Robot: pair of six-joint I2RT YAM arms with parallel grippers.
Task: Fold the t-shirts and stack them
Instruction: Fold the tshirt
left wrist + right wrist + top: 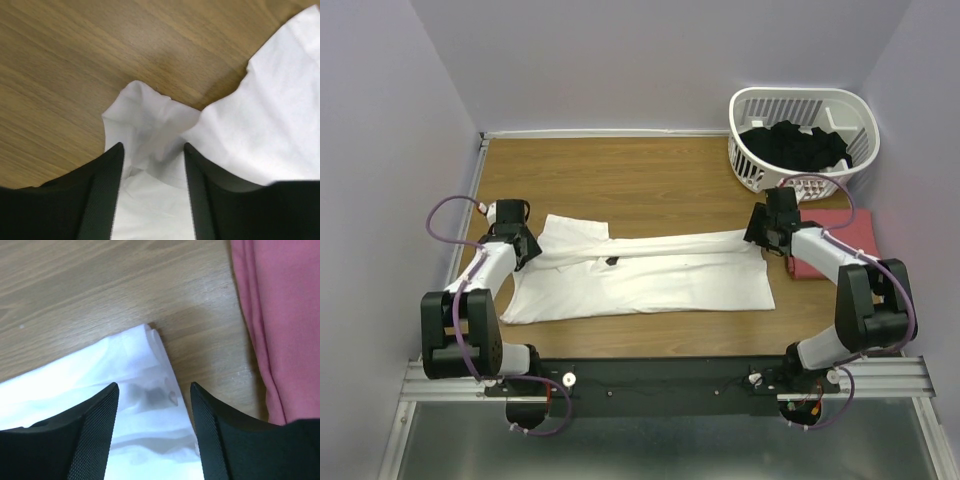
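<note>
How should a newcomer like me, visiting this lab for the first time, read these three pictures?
These are two robot arms bolted to a wooden table, each ending in a two-finger gripper. The wide picture comes from a fixed camera above and behind them; the other two come from wrist cameras, so the black shapes are the fingers. On the table lies a large white cotton t-shirt, partly folded, with a folded salmon-red t-shirt to its right and a white slatted plastic basket of dark clothes behind. The left gripper straddles a bunched corner of the white shirt; whether it pinches it I cannot tell. The right gripper stands open over the opposite corner, holding nothing.
</note>
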